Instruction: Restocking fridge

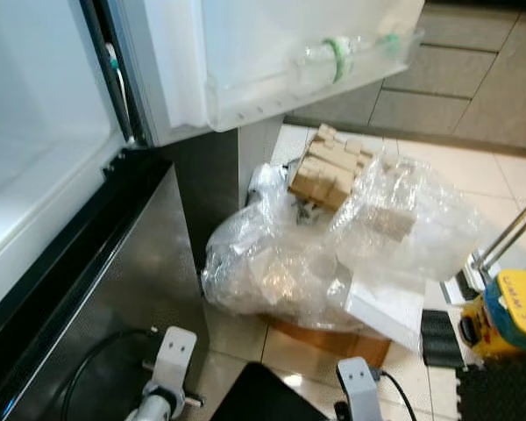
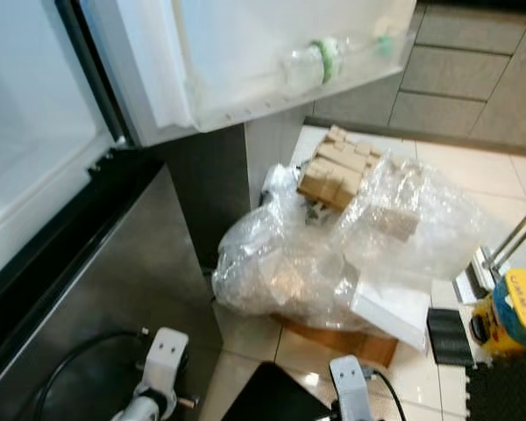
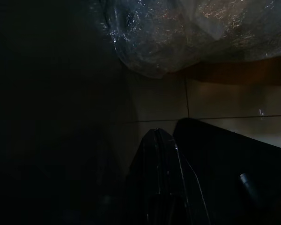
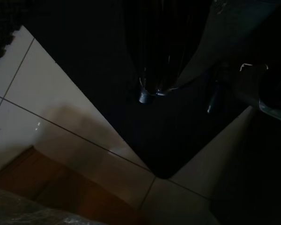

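Two arms hang low at the bottom edge of the left eye view, the left arm [image 1: 168,368] over the steel front of the fridge's lower drawer [image 1: 114,298] and the right arm [image 1: 359,390] over the tiled floor [image 1: 298,351]; how their jaws stand cannot be told from here. Above them the fridge door [image 1: 184,61] stands open, and a clear bottle [image 1: 333,54] with a green label lies on its side in the door's lower bin [image 1: 307,83]. On the floor just beside the fridge sits a heap of clear plastic wrap [image 1: 280,263], with a bundle of small tan cartons [image 1: 329,167] poking out at its far side and a white flat box [image 1: 386,307] at its near side, over a brown cardboard base [image 1: 333,338]. A yellow and blue device [image 1: 508,316] stands to the right, near a black mat [image 1: 500,386].

The right eye view gives the same scene (slightly shifted), the bottle again lying in the door bin.

The left wrist view is very dark: the left gripper [image 3: 161,154] shows as one black shape, fingers apparently together with nothing between them, pointing toward the crinkled plastic wrap and floor tiles.

The right wrist view is dark too: the right gripper [image 4: 154,86] hangs over a black panel [image 4: 145,136] and pale tiles, its jaws seemingly closed and empty.
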Tool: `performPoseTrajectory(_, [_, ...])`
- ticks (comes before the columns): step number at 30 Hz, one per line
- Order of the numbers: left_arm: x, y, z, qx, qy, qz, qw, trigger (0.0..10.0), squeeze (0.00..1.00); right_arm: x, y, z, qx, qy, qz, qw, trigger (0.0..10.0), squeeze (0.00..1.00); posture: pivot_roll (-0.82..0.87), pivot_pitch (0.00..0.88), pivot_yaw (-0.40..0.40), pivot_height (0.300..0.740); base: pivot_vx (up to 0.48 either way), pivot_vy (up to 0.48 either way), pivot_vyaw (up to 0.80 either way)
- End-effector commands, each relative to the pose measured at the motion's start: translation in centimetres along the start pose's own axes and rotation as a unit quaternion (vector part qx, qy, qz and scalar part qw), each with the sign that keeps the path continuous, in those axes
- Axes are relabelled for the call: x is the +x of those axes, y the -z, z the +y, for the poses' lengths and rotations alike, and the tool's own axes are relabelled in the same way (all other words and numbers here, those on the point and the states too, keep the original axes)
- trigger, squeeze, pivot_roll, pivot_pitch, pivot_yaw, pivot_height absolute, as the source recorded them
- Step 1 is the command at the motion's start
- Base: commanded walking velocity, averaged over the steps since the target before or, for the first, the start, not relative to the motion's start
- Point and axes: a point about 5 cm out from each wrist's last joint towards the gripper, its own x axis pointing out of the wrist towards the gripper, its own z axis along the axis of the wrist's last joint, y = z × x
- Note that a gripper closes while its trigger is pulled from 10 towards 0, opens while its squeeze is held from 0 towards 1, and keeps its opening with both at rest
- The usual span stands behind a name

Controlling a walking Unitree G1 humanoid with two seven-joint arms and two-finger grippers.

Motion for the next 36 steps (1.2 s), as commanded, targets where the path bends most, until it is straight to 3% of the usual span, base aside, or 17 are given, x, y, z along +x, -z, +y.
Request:
performPoseTrajectory(1, [-0.2, 0.4, 0.1, -0.001, -0.003, 0.009, 1.000, 10.0, 0.00, -0.3, 0.7, -0.3, 0.005, 0.005, 0.011, 1.000, 10.0, 0.00, -0.10, 0.085, 0.014, 0.740, 0.000, -0.480, 0.00])
performPoseTrajectory(8, [-0.2, 0.4, 0.1, -0.002, -0.007, 0.006, 1.000, 10.0, 0.00, -0.3, 0.7, -0.4, 0.005, 0.006, 0.011, 1.000, 10.0, 0.00, -0.10, 0.084, 0.014, 0.740, 0.000, -0.480, 0.00])
performPoseTrajectory(15, [-0.3, 0.3, 0.7, -0.015, -0.033, -0.001, 0.999, 10.0, 0.00, -0.2, 0.4, -0.3, 0.006, 0.005, 0.004, 1.000, 10.0, 0.00, -0.10, 0.084, 0.012, 0.740, 0.000, 0.000, 0.00])
performPoseTrajectory(24, [-0.4, 0.2, 1.5, -0.027, -0.056, -0.004, 0.998, 10.0, 0.00, 0.5, -2.4, -0.5, 0.009, 0.004, -0.047, 0.999, 10.0, 0.00, -0.12, 0.086, 0.010, 0.740, 0.000, 0.000, 0.00])
performPoseTrajectory(30, [-0.3, 0.1, 1.7, -0.008, -0.054, -0.003, 0.999, 10.0, 0.00, 0.7, -3.1, -0.5, 0.006, 0.002, -0.056, 0.998, 10.0, 0.00, -0.11, 0.086, 0.002, 0.740, 0.000, -0.160, 0.00])
performPoseTrajectory(36, [-0.4, 0.2, 1.8, -0.040, -0.068, -0.008, 0.997, 10.0, 0.00, 0.8, -3.7, -0.3, 0.008, 0.000, -0.071, 0.997, 10.0, 0.00, -0.11, 0.086, 0.002, 0.740, 0.000, -0.392, 0.00])
